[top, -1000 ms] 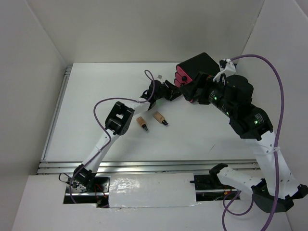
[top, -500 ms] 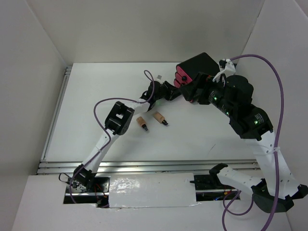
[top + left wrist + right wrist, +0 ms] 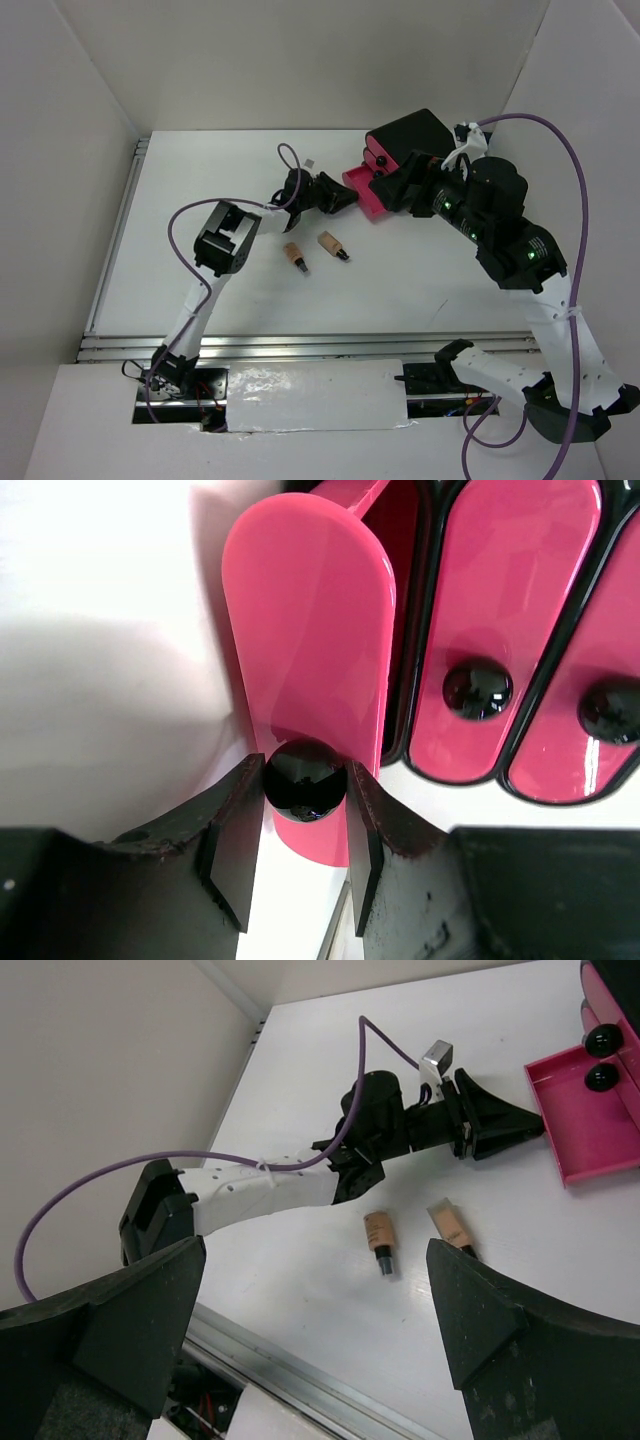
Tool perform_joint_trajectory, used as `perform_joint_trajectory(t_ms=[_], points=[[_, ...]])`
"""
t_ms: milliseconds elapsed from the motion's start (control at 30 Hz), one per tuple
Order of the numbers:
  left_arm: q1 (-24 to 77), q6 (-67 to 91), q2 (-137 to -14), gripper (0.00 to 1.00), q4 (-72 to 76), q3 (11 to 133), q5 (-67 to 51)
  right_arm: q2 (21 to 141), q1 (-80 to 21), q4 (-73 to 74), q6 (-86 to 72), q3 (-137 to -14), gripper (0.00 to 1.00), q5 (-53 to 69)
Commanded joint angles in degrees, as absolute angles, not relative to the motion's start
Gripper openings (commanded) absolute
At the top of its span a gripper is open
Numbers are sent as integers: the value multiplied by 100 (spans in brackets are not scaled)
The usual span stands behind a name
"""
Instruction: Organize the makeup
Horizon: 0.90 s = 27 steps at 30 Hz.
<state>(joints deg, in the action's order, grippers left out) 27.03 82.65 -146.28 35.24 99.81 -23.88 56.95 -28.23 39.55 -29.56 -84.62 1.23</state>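
Note:
Two tan bottles with black caps (image 3: 294, 256) (image 3: 333, 246) lie on the white table in front of the left arm; they also show in the right wrist view (image 3: 379, 1237) (image 3: 449, 1225). My left gripper (image 3: 305, 792) is shut on the black knob (image 3: 304, 778) of a pink drawer (image 3: 305, 630), which stands pulled out of the black box (image 3: 410, 135). In the top view the left gripper (image 3: 343, 198) is at the drawer's (image 3: 362, 190) left end. My right gripper (image 3: 312, 1260) is open and empty, held above the table beside the box. No compacts or sachets are in view.
The two other pink drawers (image 3: 500, 630) are closed, each with a black knob (image 3: 477, 688). The open drawer (image 3: 585, 1125) looks empty inside. White walls enclose the table on the left, back and right. A metal rail (image 3: 300, 345) runs along the near edge.
My left gripper has moved left with the knob in it, sliding the pink drawer out of the black box. The right arm and the bottles have not moved.

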Motion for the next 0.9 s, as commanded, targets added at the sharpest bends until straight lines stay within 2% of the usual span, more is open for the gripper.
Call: perform_joint_trajectory(t_ms=[0, 133, 267, 300, 333, 367, 433, 467, 500, 700, 800, 867], points=[[2549, 7998, -14019, 22, 3964, 9643, -2373, 5642, -2795, 3595, -3032, -8394, 100, 325], [2496, 7910, -13782, 23, 3999, 9229, -2417, 5660, -2795, 3525, -3085, -8341, 100, 422], [2479, 7858, -13597, 33, 4025, 9027, -2435, 5730, -2804, 3507, -3085, -8350, 100, 527], [2479, 7849, -13571, 46, 4017, 8965, -2426, 5739, -2795, 3507, -3076, -8341, 100, 536], [2470, 7805, -13536, 54, 3999, 8947, -2426, 5757, -2804, 3498, -3076, -8323, 100, 571], [2470, 7787, -13448, 68, 3973, 8921, -2400, 5800, -2804, 3515, -3059, -8323, 100, 580], [2470, 7665, -13263, 83, 3903, 8833, -2373, 5862, -2795, 3559, -3024, -8332, 100, 589], [2452, 7603, -13193, 95, 3824, 8816, -2347, 5906, -2804, 3568, -2997, -8323, 100, 589], [2435, 7472, -13123, 99, 3693, 8824, -2329, 5932, -2804, 3568, -2980, -8280, 100, 589], [2172, 7182, -12499, 99, 3332, 8754, -2312, 6073, -2804, 3463, -2866, -7964, 100, 642], [1918, 6753, -11990, 99, 2211, 8841, -1997, 6354, -2804, 3393, -2707, -7613, 100, 650], [1680, 6305, -11620, 99, 350, 9191, -1602, 6714, -2883, 3384, -2576, -7358, 99, 624]])
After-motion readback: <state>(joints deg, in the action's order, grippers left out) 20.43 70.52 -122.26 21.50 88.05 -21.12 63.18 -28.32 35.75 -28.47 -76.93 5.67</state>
